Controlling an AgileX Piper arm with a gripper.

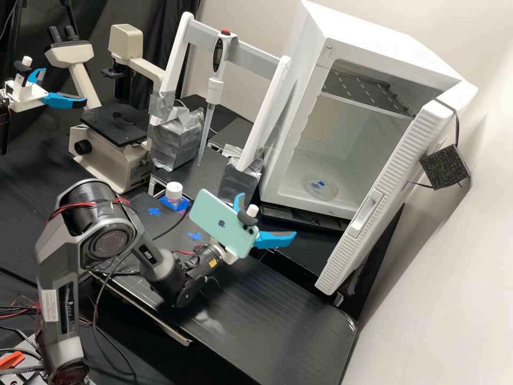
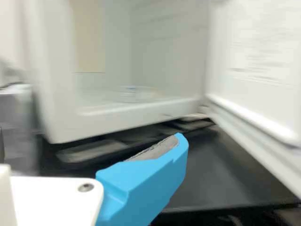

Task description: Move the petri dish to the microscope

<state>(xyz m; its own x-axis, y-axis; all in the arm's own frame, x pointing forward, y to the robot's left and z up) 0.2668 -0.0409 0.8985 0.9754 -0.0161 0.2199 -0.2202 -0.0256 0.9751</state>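
We saw the gripper (image 1: 267,214) in front of the white cabinet (image 1: 352,32), outside its opening, with its two blue fingers (image 1: 275,239) spread well apart. The cabinet's door (image 1: 395,176) stood open. The petri dish (image 1: 328,191) lay inside, on the cabinet floor, with blue marks showing at it; we could not tell whether they were on the dish or beneath it. We saw a pale green phone (image 1: 216,216) mounted beside the gripper. The microscope (image 1: 115,124) was well apart from the dish, across the bench (image 1: 267,315). Between the two we had a pipette (image 1: 214,90) upright on a white frame (image 1: 179,59), and a small white-capped bottle (image 1: 174,191) near the frame's foot.
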